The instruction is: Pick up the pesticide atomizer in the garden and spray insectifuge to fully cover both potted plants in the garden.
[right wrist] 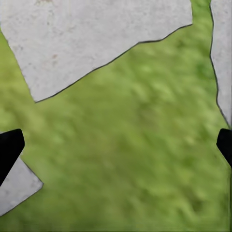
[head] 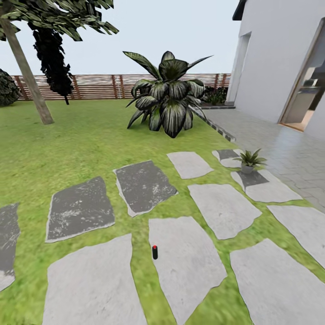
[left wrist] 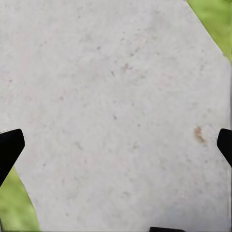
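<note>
One potted plant [head: 249,161], a low rosette of pointed green leaves in a small grey pot, stands on a stepping stone at the right of the head view. The second potted plant is out of view. A small dark upright canister with a red top [head: 155,252] stands at the edge of a near stone; it is too small to tell whether it is the atomizer. My left gripper [left wrist: 116,145] is open above a pale stone, with nothing between its black fingertips [left wrist: 9,147]. My right gripper [right wrist: 116,145] is open over grass, also holding nothing.
Grey and white stepping stones [head: 223,207] cross the green lawn [head: 85,140]. A big striped-leaf plant [head: 169,97] grows mid-lawn, and a tree trunk [head: 27,72] leans at the left. A brown slatted fence [head: 99,85] closes the back. A white house [head: 280,58] with a paved terrace [head: 289,149] lies to the right.
</note>
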Robot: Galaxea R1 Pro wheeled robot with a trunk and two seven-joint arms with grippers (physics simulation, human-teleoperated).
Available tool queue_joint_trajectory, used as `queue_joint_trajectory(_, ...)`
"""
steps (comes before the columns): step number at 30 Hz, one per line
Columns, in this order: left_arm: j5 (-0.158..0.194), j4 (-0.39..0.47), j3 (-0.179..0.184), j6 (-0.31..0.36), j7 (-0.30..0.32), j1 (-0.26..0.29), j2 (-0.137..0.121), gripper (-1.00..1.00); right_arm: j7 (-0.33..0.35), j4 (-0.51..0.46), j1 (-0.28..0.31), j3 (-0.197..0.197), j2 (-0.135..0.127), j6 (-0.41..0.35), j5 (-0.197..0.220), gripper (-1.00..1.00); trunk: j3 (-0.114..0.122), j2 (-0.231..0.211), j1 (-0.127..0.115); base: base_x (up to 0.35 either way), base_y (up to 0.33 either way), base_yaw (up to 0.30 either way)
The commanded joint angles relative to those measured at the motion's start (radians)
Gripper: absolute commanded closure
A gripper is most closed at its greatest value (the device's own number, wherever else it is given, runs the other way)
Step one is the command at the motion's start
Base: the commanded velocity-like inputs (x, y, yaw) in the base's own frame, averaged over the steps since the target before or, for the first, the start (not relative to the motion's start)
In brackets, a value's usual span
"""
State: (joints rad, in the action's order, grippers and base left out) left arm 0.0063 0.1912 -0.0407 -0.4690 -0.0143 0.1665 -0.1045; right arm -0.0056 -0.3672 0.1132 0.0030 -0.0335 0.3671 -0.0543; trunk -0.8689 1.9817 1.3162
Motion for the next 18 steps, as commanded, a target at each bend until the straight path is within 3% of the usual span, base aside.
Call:
queue_joint_trajectory(1, 0.000, -0.001, -0.003, -0.003, 0.001, 0.001, 0.000, -1.00, -0.001, 0.001, 0.000, 0.000, 0.000, 0.003, -0.006, -1.00, -0.002, 0.000, 0.000, 0.166, -0.250, 0.249)
queue_joint_trajectory(8, 0.000, -0.001, -0.003, -0.003, 0.001, 0.001, 0.000, -1.00, -0.001, 0.001, 0.000, 0.000, 0.000, 0.003, -0.006, -1.00, -0.008, 0.000, 0.000, 0.166, -0.250, 0.232)
queue_joint_trajectory(18, 0.000, -0.001, -0.003, -0.003, 0.001, 0.001, 0.000, -1.00, 0.001, 0.000, 0.000, 0.000, 0.000, 0.004, -0.006, -1.00, -0.009, 0.000, 0.000, 0.161, -0.251, 0.024)
